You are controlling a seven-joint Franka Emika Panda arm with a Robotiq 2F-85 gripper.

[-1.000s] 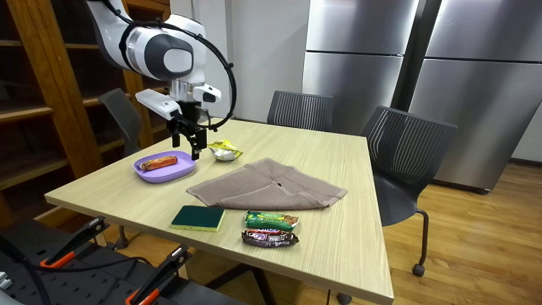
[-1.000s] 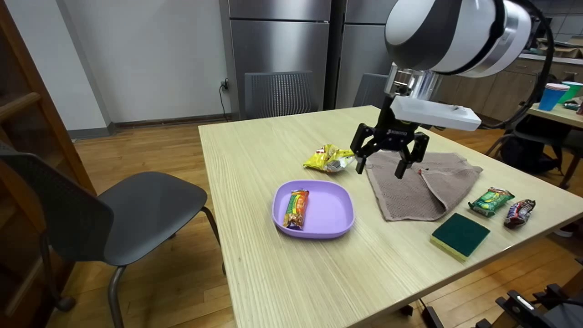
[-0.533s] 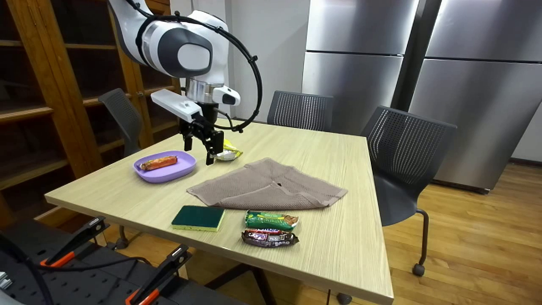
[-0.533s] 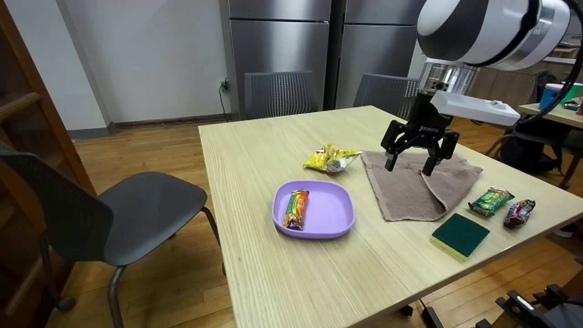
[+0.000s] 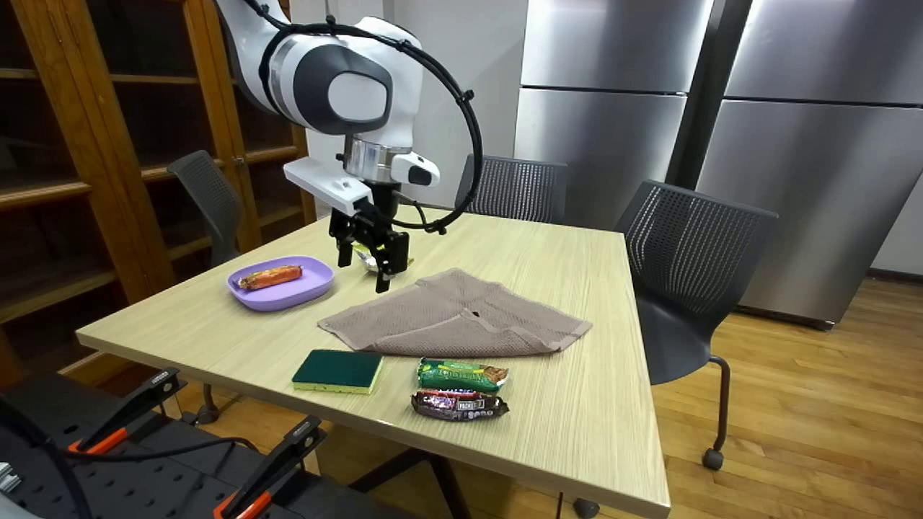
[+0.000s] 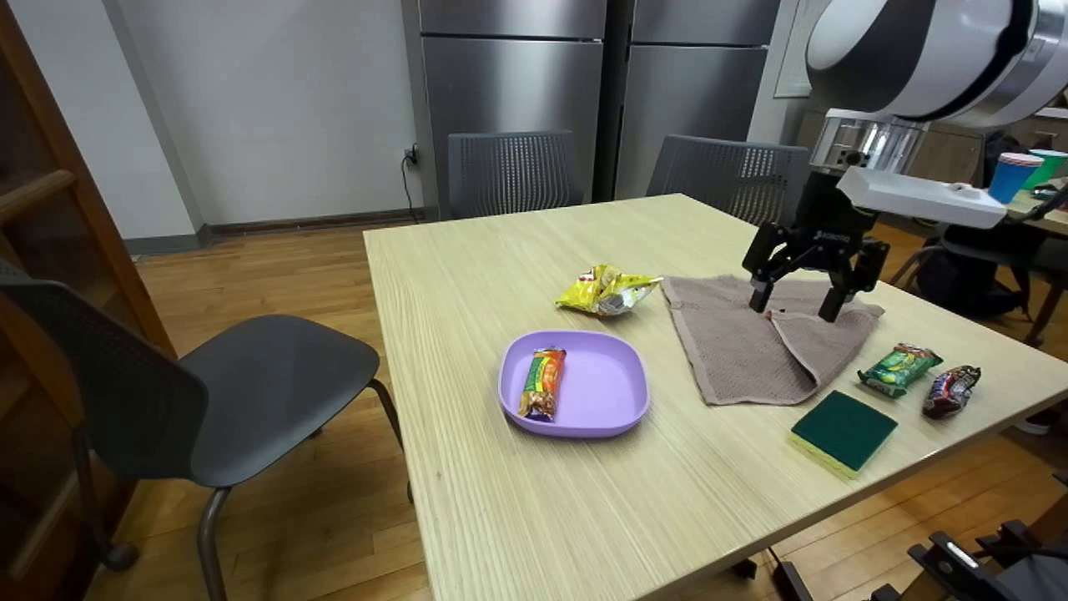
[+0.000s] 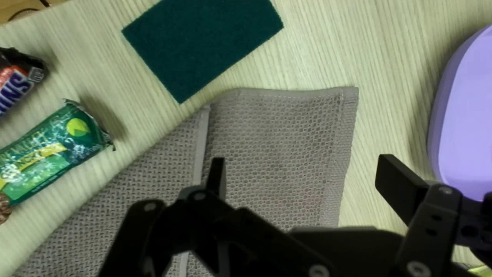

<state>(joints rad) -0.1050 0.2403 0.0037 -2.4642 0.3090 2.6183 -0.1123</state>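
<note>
- Your pincer (image 6: 795, 305), lettered "ROBOTIQ" in an exterior view, hung with its fingers spread and nothing between them.
- Nearest it, the taupe towel (image 7: 276, 146) lay below on the wood-grain bench (image 6: 501, 501), waffle-textured, hemmed and partly folded over.
- A glossy green snack wrapper (image 7: 54, 150), its print mostly blurred, sat beside a dark brown wrapper (image 7: 17, 79); your wrist view gave you the latter's letters "INS".
- There the rectangular sponge (image 7: 203, 42) showed only its dark green scouring face; both exterior views added yellow foam.
- Only those showed you the orange-wrapped bar (image 6: 543, 384) inside the smooth lilac plate (image 6: 605, 384).
</note>
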